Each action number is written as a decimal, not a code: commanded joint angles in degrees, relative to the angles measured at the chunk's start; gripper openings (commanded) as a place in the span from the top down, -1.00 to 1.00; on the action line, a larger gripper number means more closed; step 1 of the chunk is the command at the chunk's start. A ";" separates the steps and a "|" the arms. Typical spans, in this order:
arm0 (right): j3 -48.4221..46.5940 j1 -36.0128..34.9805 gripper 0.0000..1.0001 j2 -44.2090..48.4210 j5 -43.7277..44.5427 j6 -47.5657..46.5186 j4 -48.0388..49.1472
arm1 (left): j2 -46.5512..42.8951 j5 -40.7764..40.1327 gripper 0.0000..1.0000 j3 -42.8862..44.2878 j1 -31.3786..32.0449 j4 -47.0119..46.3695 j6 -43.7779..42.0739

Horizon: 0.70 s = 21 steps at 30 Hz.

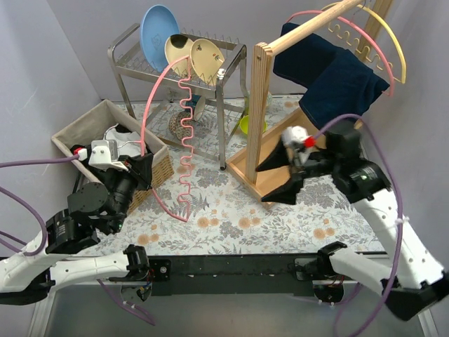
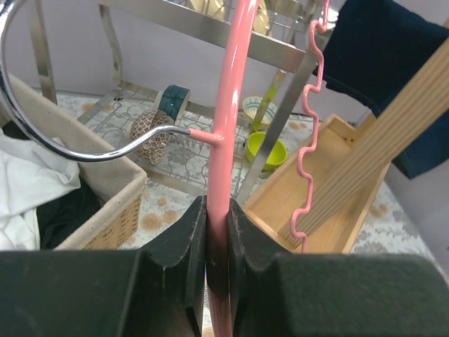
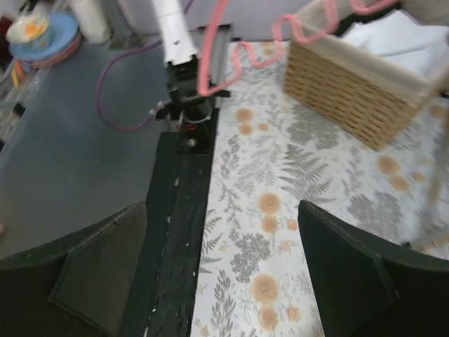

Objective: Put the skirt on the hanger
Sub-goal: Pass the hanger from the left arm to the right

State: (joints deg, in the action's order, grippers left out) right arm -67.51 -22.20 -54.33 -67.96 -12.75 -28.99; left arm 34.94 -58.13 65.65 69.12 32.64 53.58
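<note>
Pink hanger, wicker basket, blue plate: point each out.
pink hanger (image 2: 230,105), left wrist view, its straight bar
wicker basket (image 3: 351,84), right wrist view, woven side wall
blue plate (image 1: 156,27), top external view, middle of its face

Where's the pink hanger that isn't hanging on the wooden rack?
Top view: the pink hanger stands left of centre, pinched by the left fingers, beside the wicker basket, in front of the metal dish rack.

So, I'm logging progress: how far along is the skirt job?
Done: the left fingers are clamped on the pink hanger. In hand: the right fingers hover open and empty. Left: the dark blue skirt is draped over the wooden rack, not on the hanger.
</note>
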 commanded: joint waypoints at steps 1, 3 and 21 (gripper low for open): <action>-8.59 -25.22 -0.90 -4.99 26.00 -9.82 -7.03 | 3.46 -7.43 1.00 4.21 0.05 1.42 10.02; -13.23 -33.39 -0.90 -9.47 33.82 -13.25 -9.67 | 5.48 -9.80 1.00 5.80 0.05 6.09 15.65; -27.33 -59.54 -0.96 -31.54 86.93 -6.76 8.16 | 14.11 -14.38 1.00 13.63 0.05 26.95 47.49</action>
State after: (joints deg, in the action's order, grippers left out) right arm -93.25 -81.67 -84.05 4.78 -22.81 -28.16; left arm 49.80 -68.62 76.79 69.12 60.20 96.68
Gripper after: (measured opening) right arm 0.981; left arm 0.119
